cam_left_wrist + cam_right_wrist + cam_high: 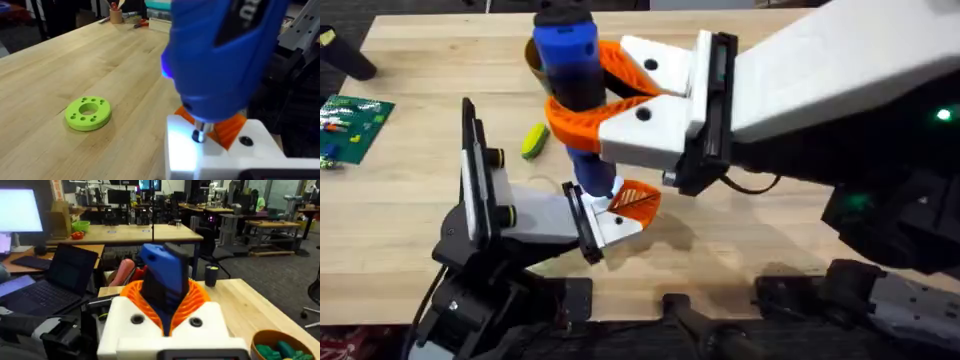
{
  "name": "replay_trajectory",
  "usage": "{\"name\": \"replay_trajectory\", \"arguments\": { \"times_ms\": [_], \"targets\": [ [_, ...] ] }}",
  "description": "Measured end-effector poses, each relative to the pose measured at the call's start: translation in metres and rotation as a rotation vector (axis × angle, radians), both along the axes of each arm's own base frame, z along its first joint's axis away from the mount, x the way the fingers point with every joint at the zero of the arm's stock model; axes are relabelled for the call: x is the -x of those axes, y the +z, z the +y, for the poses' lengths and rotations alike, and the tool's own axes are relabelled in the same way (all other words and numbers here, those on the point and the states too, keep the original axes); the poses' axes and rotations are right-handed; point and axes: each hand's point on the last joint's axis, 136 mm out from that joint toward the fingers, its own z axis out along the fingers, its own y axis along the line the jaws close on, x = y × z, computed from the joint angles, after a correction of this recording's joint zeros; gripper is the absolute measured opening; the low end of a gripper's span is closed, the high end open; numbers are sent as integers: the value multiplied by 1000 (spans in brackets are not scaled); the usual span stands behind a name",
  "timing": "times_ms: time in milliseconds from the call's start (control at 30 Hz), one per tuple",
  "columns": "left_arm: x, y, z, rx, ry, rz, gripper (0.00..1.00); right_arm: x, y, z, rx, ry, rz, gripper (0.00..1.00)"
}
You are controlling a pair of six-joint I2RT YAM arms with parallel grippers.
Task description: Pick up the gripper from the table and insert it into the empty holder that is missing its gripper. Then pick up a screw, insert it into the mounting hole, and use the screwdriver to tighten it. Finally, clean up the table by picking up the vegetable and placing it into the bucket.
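From overhead, the thick blue cylindrical screwdriver (575,85) is seen clenched upright in the right gripper (582,105), its tip bearing down onto the white angular holder (610,222) carrying the small orange lattice-ribbed gripper (638,200); in the left wrist view the bit is seated at the mount; in the right wrist view the orange ribbed pads (192,300) are wrapped around the tool.

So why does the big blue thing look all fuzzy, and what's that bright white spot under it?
In the left wrist view the screwdriver sits so close to the camera that it blurs, while the green ring farther off looks sharper. The white spot is glare on the holder, apparently lit from the screwdriver's end. In the overhead view the right gripper casts soft shadows on the table.
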Motion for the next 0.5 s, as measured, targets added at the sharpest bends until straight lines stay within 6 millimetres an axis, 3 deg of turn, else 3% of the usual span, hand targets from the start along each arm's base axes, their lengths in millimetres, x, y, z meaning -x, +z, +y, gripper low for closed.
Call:
{"name": "replay_trajectory", "arguments": {
  "times_ms": [500],
  "targets": [
    [0, 0, 0, 0, 0, 0, 10, 0, -3, 0, 15, -4, -17, 45]
  ]
}}
